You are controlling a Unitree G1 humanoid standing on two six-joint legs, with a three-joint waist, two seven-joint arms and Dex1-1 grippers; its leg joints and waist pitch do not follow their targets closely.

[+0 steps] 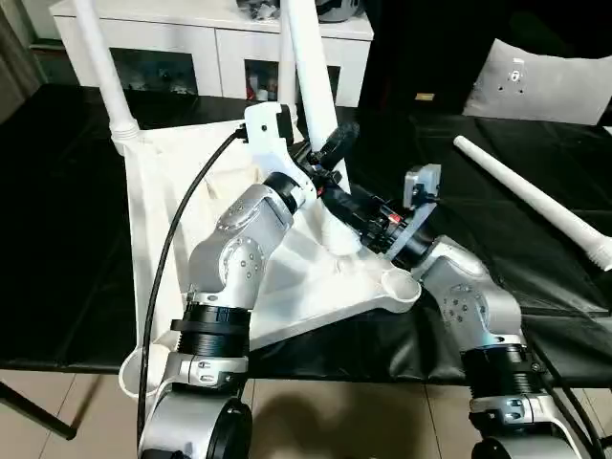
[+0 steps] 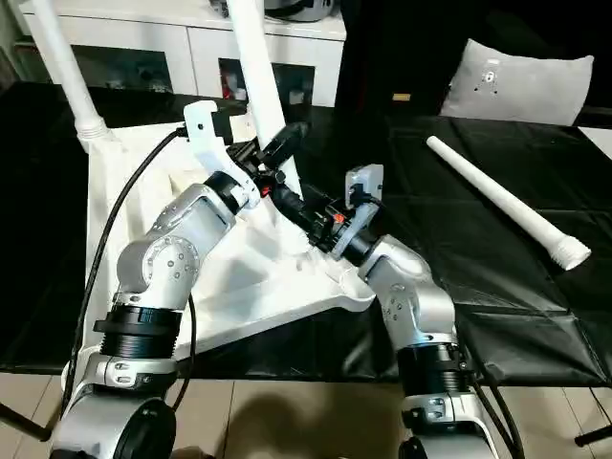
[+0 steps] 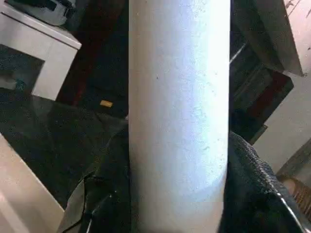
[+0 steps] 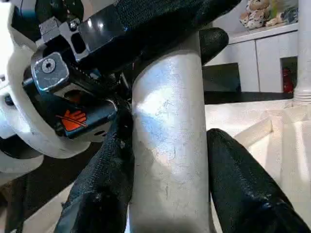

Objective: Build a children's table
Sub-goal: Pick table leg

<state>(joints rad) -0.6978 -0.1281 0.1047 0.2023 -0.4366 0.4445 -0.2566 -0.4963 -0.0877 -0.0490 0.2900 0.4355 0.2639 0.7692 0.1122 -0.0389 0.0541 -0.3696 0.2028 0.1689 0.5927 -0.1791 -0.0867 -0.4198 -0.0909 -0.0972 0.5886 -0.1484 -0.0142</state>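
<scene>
The white table top [image 1: 172, 206] lies upside down on a black surface. One leg [image 1: 103, 67] stands in its far left corner socket. A second leg [image 1: 311, 67] rises tilted from a socket on the top's right side. My left gripper [image 1: 330, 153] is shut on that leg, with black fingers [image 3: 252, 194] pressed against both sides of it [image 3: 179, 97]. Just below, my right gripper [image 1: 350, 212] is shut on the same leg [image 4: 167, 145], its fingers [image 4: 238, 184] hugging the shaft. A third leg [image 1: 535, 201] lies loose on the right.
An empty round socket [image 1: 402, 284] sits at the top's near right corner, close to my right forearm. A white cabinet [image 1: 220, 48] with glass doors stands behind. A pale grey cushion [image 1: 545, 81] rests at the back right. The near table edge runs just below the top.
</scene>
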